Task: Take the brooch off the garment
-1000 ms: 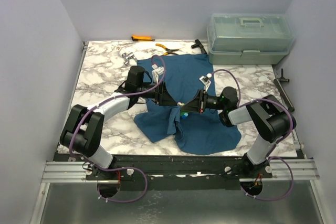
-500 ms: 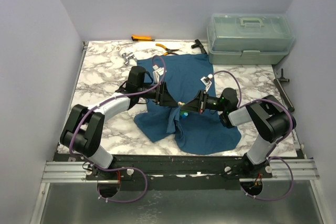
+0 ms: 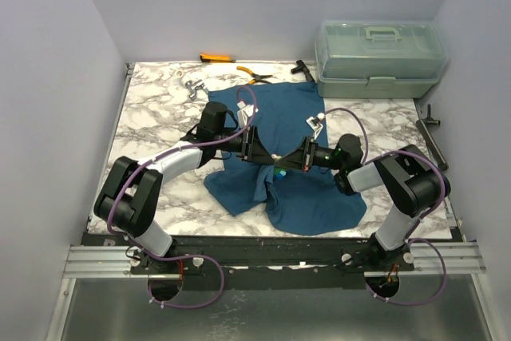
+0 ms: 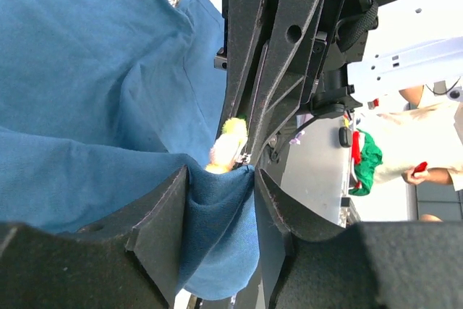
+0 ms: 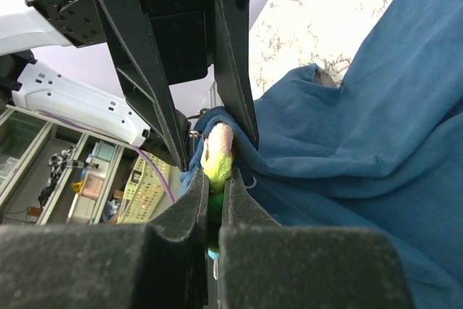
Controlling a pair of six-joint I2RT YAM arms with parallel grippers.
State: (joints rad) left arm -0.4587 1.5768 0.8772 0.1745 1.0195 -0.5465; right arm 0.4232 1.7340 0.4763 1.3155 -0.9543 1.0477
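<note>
- From above, a dark teal-blue garment (image 3: 297, 109) lies rumpled across the middle of a white-and-grey marbled table (image 3: 152, 117).
- Two black robot arms reach in from the lower left and lower right. They meet tip to tip at the centre of the frame, over a raised fold of the cloth.
- The brooch (image 3: 279, 172) is a tiny bright green speck at that meeting point, still on the cloth.
- The left gripper (image 3: 267, 157) sits just left of the brooch, and the right gripper (image 3: 285, 165) just right of it.
- In the left wrist view, the left gripper's own fingers (image 4: 163, 215) fill the bottom of the frame. A bunched fold of blue cloth is packed between them, but it is part open, not clenched on the garment.
- In that view the brooch shows yellow and pale pink just above the fold at the centre, against the tips of the right gripper coming down from the top.
- In the right wrist view, the right gripper's fingers (image 5: 181, 215) stand nearly together at the bottom centre, pinched on a yellow-green bead of the brooch.
- There, the left gripper's tips come down from the top onto the cloth fold right beside the brooch.
- A clear lidded plastic box (image 3: 379, 57) stands at the upper right of the table.
- Orange-handled pliers (image 3: 254, 76) lie at the top centre, just past the garment's far edge.
</note>
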